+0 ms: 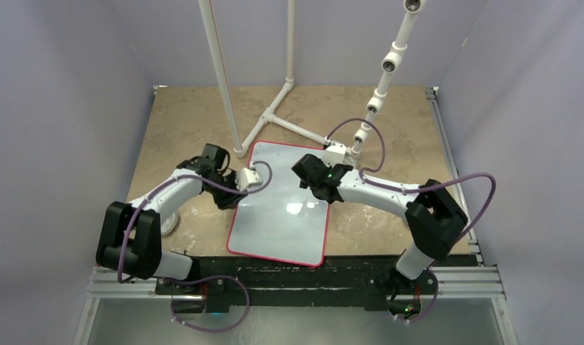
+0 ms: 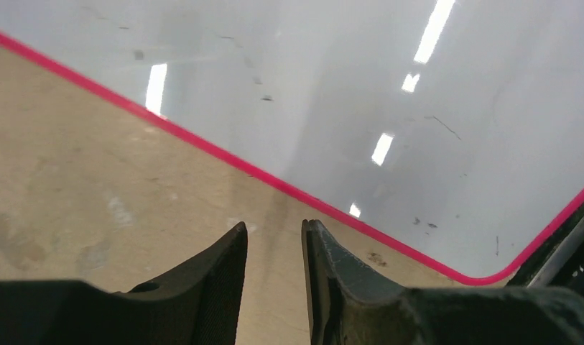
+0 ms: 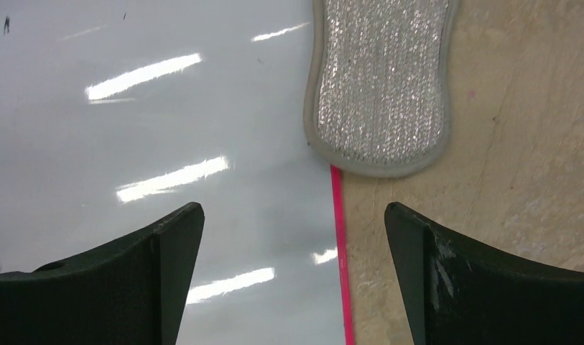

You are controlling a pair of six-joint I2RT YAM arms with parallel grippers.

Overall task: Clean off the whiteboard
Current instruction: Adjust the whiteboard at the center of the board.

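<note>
- Left wrist view: the left claw (image 2: 274, 262) hangs empty, its jaws only narrowly parted, with bare table (image 2: 87, 180) showing through the gap. The whiteboard (image 2: 332, 100) lies ahead and to the right of it. The board's red border (image 2: 224, 154) runs on a slant just beyond the fingertips, so this claw is beside the board and not over it. The glossy face carries a few faint dark specks but no legible writing.
- Right wrist view: the right claw (image 3: 294, 251) stands wide and holds nothing. Straight ahead of it lies a silvery knitted pad (image 3: 381, 79), straddling the border, part on the board and part on the table. The pad's long axis runs away from the claw, roughly along the border, so the jaws are spread across its narrow width. A small black mark (image 3: 6, 25) sits on the board far to the left.
- Top view: the board lies flat at mid-table between the two arms, long axis running near to far and slightly skewed. The left arm meets its left edge and the right arm reaches over its far right part. The pad is hidden here.
- Judgement: the right arm is the nearer to the pad. The pick calls for an advance and descent along the pad's length, then a close across its width.
</note>
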